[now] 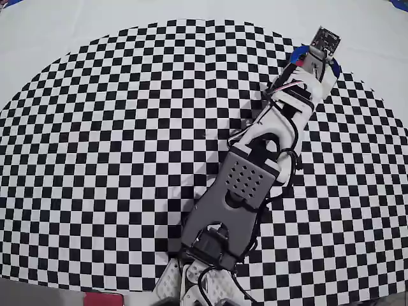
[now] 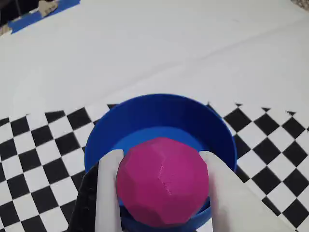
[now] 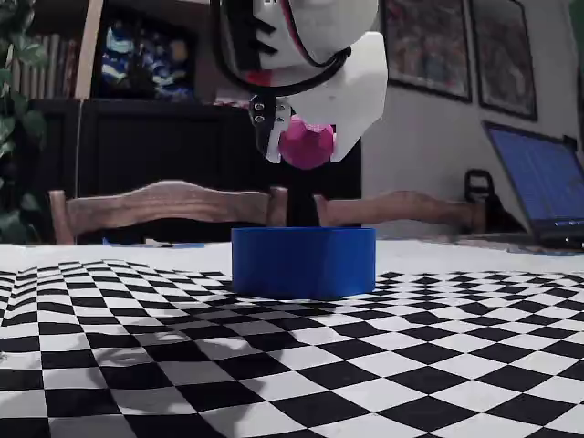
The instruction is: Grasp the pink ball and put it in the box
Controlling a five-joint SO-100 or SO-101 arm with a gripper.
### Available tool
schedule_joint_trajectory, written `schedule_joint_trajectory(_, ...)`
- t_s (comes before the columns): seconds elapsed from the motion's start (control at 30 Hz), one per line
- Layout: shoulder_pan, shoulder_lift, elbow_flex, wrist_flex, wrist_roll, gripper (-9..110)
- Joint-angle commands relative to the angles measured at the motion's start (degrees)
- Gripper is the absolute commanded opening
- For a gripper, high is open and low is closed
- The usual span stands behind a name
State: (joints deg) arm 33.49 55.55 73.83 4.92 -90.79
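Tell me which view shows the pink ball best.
The wrist view: the pink ball fills the centre, between the gripper fingers. The fixed view shows it small, above the box. The overhead view hides it.

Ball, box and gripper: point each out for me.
ball [image 2: 163, 182], wrist view, middle of its front face
box [image 3: 303, 263], fixed view, middle of its outer wall
gripper [image 3: 308, 146], fixed view, midway between its fingertips, shut on the ball

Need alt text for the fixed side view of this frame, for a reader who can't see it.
The gripper holds the pink ball between its fingers in the air, directly above the round blue box and clear of its rim. The box sits on a black-and-white checkered cloth; wooden chair backs, dark shelving and an open laptop lie behind.
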Motion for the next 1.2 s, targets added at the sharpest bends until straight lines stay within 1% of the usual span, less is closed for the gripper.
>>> schedule_joint_trajectory(0.0, 0.6, 0.0, -4.2, 0.3, 0.4, 0)
schedule_joint_trajectory(1.17, 0.8, -13.4, -23.2, 4.2, 0.4, 0)
